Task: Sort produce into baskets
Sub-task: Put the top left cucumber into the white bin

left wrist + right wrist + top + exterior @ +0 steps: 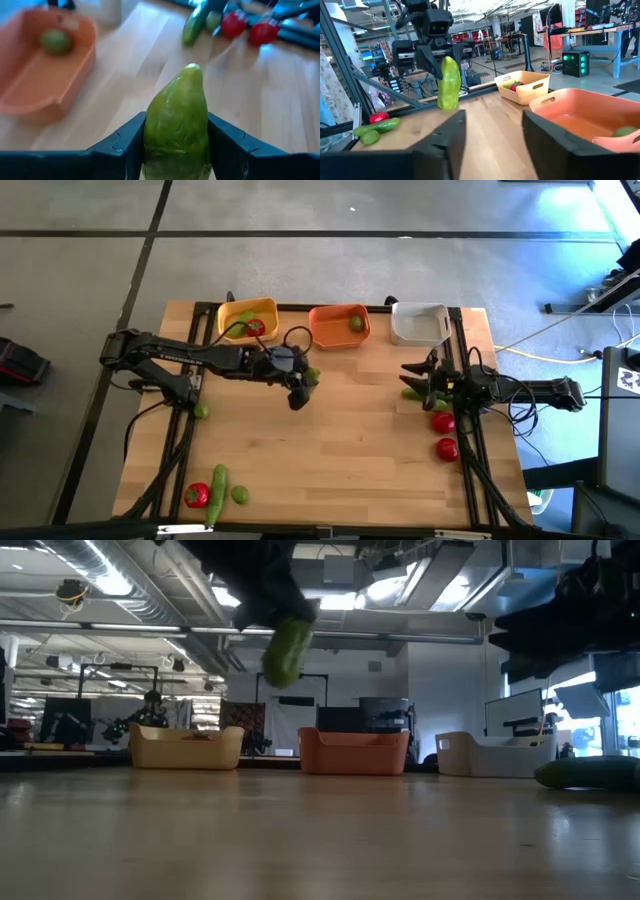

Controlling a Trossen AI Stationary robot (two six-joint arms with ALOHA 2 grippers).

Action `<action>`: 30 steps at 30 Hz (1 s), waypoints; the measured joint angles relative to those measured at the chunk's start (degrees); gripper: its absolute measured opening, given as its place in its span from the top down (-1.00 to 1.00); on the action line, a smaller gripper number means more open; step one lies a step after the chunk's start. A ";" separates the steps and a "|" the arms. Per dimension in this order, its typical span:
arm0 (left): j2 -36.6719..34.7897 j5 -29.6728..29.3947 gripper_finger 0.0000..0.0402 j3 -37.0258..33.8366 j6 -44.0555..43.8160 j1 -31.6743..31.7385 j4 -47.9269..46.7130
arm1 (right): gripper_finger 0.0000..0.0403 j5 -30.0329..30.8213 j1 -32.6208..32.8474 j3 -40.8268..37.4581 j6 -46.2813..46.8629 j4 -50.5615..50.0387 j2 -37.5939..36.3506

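Note:
My left gripper (303, 386) is over the table's middle, shut on a green cucumber-like piece (448, 84), which also shows in the low view (285, 650). My right gripper (412, 376) is open and empty at the right, close to a cucumber (411, 393) that lies on the table. At the far edge stand a yellow basket (232, 313) holding a tomato and green pieces, an orange basket (335, 332) holding a lime (356, 323), and a white-grey basket (420, 325). My left gripper pinches the cucumber piece near its upper end (447, 64) between its two fingers (128, 145), one on each side. The fingers come from above, slanting down to the right. The piece hangs below them, slightly tilted and lifted clear of the table.
Two tomatoes (444, 422) (447, 448) and a lime lie by the right arm. A lime (201, 411) lies at the left. A tomato (196, 495), a cucumber (218, 480) and a lime (240, 494) lie near the front left corner. The table's middle (340, 440) is bare wood.

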 joint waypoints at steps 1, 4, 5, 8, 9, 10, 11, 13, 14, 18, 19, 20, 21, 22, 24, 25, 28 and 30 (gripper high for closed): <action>0.00 0.00 0.14 0.01 1.13 0.01 1.46 | -0.02 0.18 -0.01 0.00 0.02 0.29 0.02; 0.38 -0.02 0.14 0.01 4.47 0.15 5.93 | -0.22 1.41 0.00 -0.01 0.07 2.65 1.70; 0.47 -0.01 0.14 0.01 5.19 0.28 6.75 | -0.28 1.44 0.00 0.00 0.05 3.62 2.46; 1.37 -0.05 0.14 0.02 6.53 0.99 10.60 | -0.41 1.42 0.00 0.00 0.00 8.60 5.20; 1.50 -0.05 0.14 0.01 6.95 1.26 11.15 | -0.44 1.43 0.00 0.00 -0.02 10.00 6.32; 1.97 -0.07 0.14 -0.05 7.29 1.39 12.32 | -0.46 1.42 0.00 0.00 -0.02 11.67 7.62; 2.59 -0.07 0.14 -0.02 7.68 1.59 14.74 | -0.47 1.44 0.00 0.00 -0.02 13.36 9.06; 3.49 -0.06 0.14 0.02 8.82 1.91 17.32 | -0.49 1.78 0.00 0.45 -0.04 14.95 11.56; 4.20 -0.05 0.14 -0.03 9.21 1.99 18.94 | -0.49 1.96 -0.02 0.98 -0.03 14.73 13.00; 6.75 -0.02 0.14 -0.01 10.40 2.46 25.02 | -0.47 2.00 -0.02 4.64 -0.25 15.78 19.27; 7.42 -0.02 0.14 -0.01 10.42 2.50 26.45 | -0.46 2.01 0.00 5.53 -0.37 16.23 20.74; 8.00 -0.02 0.14 -0.01 10.42 2.50 27.37 | -0.45 1.99 -0.01 6.32 -0.81 16.40 22.23; 8.73 -0.04 0.14 -0.01 10.44 2.50 28.55 | -0.44 1.99 -0.01 7.19 -1.48 16.36 23.84; 9.52 -0.03 0.14 -0.01 10.46 2.50 30.35 | -0.43 1.97 -0.02 8.19 -1.76 16.43 25.46; 10.91 -0.02 0.14 -0.03 10.46 2.50 32.32 | -0.43 1.96 0.00 9.99 -1.97 16.42 28.55; 11.66 -0.02 0.14 -0.03 10.46 2.49 33.87 | -0.42 1.94 0.00 10.93 -1.99 16.36 30.13; 13.10 0.00 0.14 -0.01 10.18 2.46 37.46 | -0.42 1.20 -0.01 13.75 -2.01 16.68 34.75; 13.79 0.00 0.14 -0.01 10.02 2.46 38.86 | -0.42 0.43 0.00 15.57 -2.17 16.57 37.82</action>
